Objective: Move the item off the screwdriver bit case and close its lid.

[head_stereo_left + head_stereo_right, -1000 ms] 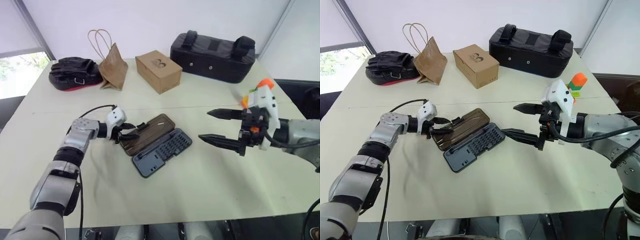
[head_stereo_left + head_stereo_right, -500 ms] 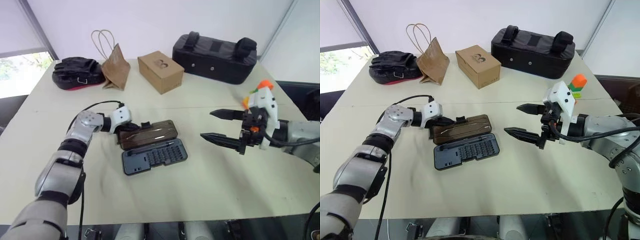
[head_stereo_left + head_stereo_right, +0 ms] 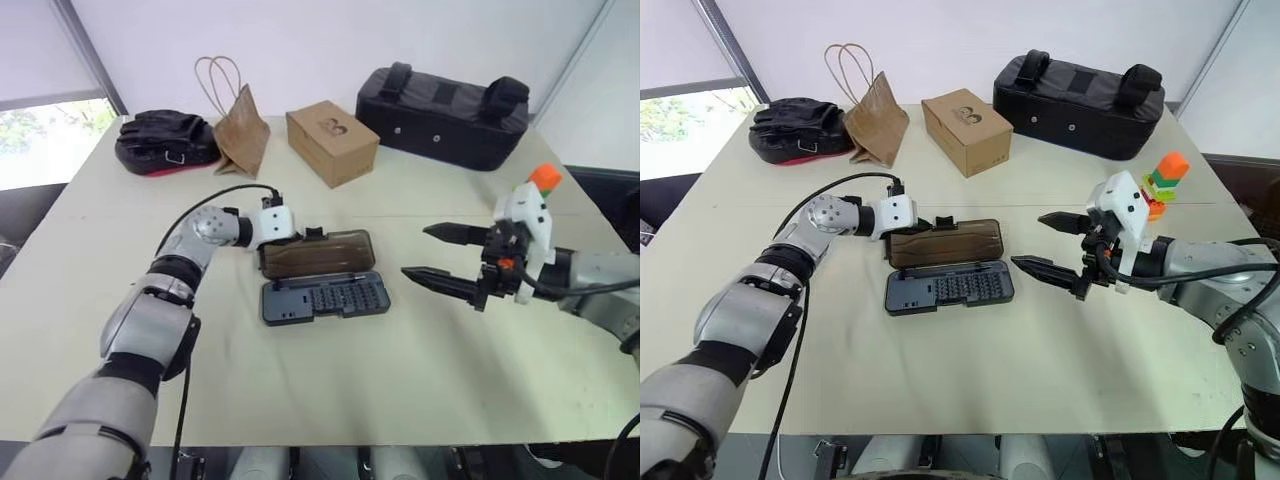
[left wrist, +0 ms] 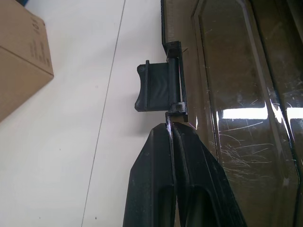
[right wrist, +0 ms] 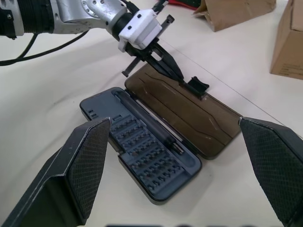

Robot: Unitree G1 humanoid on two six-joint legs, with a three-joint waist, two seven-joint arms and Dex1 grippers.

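Case lying open on the table, left gripper closed on the lid's edge.

The grey bit case (image 3: 949,290) lies flat near the table's (image 3: 970,380) middle, bits exposed; its brown lid (image 3: 945,242) is folded out flat on the far side. The left gripper (image 3: 923,228) has its fingers (image 4: 182,161) clenched on the lid's rim just beside the black latch tab (image 4: 158,88). The right gripper (image 3: 1058,245) hangs to the right, jaws spread wide, holding nothing. The block toy (image 3: 1164,180) stands beyond it near the table's right edge, well apart from the case. Farther back: cardboard box (image 3: 966,130), paper bag (image 3: 876,125), black padded bag (image 3: 1077,92).
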